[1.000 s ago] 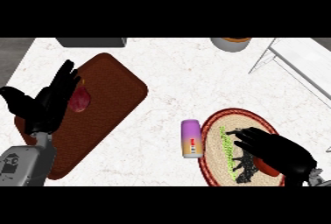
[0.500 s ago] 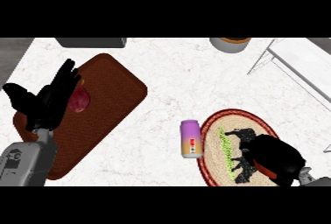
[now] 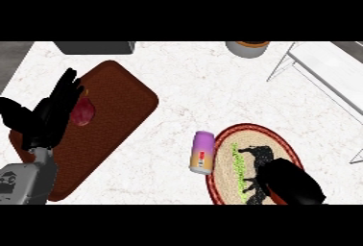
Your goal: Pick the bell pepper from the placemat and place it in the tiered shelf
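Observation:
My right hand point(image 3: 292, 185) sits low on the round woven placemat point(image 3: 237, 144) at the lower right. Its fingers are curled over a red thing, the bell pepper point(image 3: 273, 193), of which only a thin red edge shows. The white tiered shelf point(image 3: 322, 72) stands at the upper right, well apart from that hand. At the left edge my left hand point(image 3: 48, 115) rests open, fingers straight, over the brown rectangular mat point(image 3: 117, 103). A dark red vegetable point(image 3: 83, 112) lies on that mat right beside its fingers.
A purple and pink can point(image 3: 202, 152) lies on its side against the round placemat's left rim. A grey bowl point(image 3: 248, 47) stands at the counter's far edge, and a dark grey block point(image 3: 94, 47) at the far left.
My right hand's fingers have curled in over the red thing, and the hand has slid slightly toward the lower edge. The left hand has barely shifted.

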### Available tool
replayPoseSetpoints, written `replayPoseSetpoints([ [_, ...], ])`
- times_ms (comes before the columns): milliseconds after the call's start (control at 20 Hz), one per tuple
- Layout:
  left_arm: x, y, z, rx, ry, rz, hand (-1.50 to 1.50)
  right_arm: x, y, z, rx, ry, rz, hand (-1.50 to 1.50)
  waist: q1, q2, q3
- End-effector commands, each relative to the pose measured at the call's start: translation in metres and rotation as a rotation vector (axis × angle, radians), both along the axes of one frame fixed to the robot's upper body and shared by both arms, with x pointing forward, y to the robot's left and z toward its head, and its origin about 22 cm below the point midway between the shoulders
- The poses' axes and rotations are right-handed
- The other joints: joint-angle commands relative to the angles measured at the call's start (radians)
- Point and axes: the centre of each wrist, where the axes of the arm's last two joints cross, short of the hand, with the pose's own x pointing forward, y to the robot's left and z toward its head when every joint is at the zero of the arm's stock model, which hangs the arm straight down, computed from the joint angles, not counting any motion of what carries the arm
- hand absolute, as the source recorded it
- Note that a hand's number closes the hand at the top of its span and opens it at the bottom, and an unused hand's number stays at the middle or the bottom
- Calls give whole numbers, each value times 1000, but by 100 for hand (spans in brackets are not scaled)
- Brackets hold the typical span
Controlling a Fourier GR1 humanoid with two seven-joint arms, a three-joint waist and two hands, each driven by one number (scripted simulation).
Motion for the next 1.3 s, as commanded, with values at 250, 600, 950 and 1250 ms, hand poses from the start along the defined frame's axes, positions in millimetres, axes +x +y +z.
replayPoseSetpoints([
  [250, -9, 11, -8, -1, 8, 13, 0, -65, 69, 36, 421, -3, -283, 150, -13, 6, 13],
  [600, -7, 4, -11, 2, -4, 20, 0, -96, 54, 115, 805, -211, -357, 150, -16, 8, 14],
  [950, -2, 1, -2, 11, -2, -4, 0, -115, 43, 182, 866, -320, -466, 150, 11, 13, 13],
  [1250, 10, -6, 13, -3, -6, -25, 0, -89, 25, 193, 799, -436, -573, 150, 7, 15, 14],
])
